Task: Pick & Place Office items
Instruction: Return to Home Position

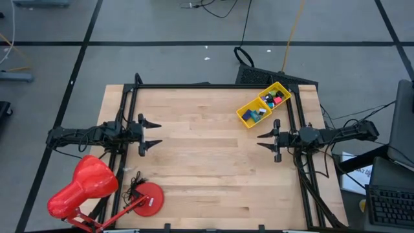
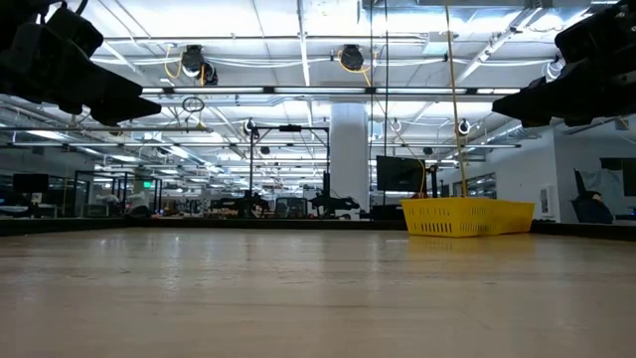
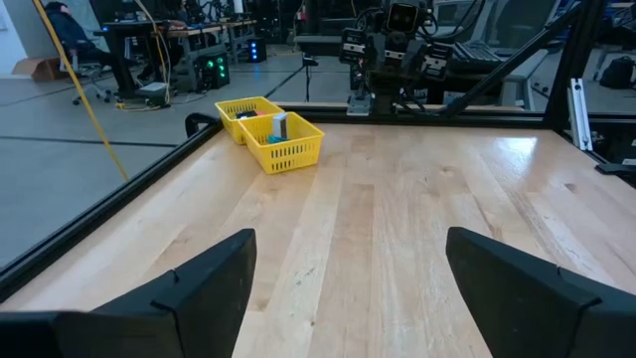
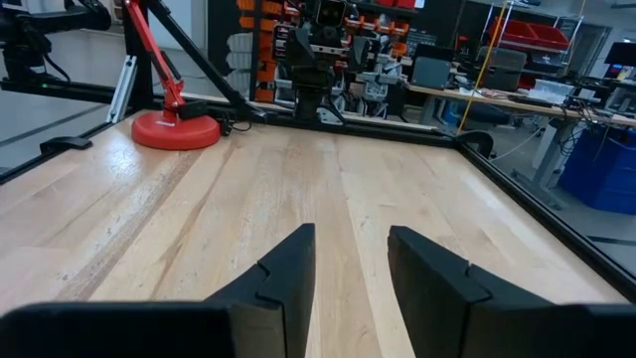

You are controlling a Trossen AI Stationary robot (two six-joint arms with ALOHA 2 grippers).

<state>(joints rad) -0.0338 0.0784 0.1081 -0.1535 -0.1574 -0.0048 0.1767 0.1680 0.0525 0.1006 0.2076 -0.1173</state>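
Locate left claw (image 1: 157, 133) at the left edge of the counter (image 1: 207, 168), hovering above the wood and pointing toward the middle. Read its fingers (image 3: 204, 293) in left wrist view as spread wide, with bare wood between them and nothing gripped: open.

Locate right claw (image 1: 260, 140) at the right edge of the counter, facing the left claw and well apart from it across the bare middle. Read its fingers (image 4: 283, 283) in right wrist view as parted by a narrower gap, likewise with wood between them and nothing gripped: open as well.

Find 2 yellow trays (image 1: 243, 116) in the counter corner at top right of high view, set at a slant to the edges, side by side, near the right claw but not touching it. Find office items (image 1: 275, 99) inside the trays. Count red/pink, black and green pieces in the tray nearer the corner; blue, teal and white/grey pieces in the tray nearer the middle. Cannot tell single pieces apart beyond colour.

Confirm in low view: trays resting flat on the counter at right, both arms held up at the upper corners, clear of the surface.

Note red desk lamp (image 1: 84, 188) at bottom left of high view, round base (image 1: 147, 199) on the wood, head hanging out past the counter edge, well apart from the trays.
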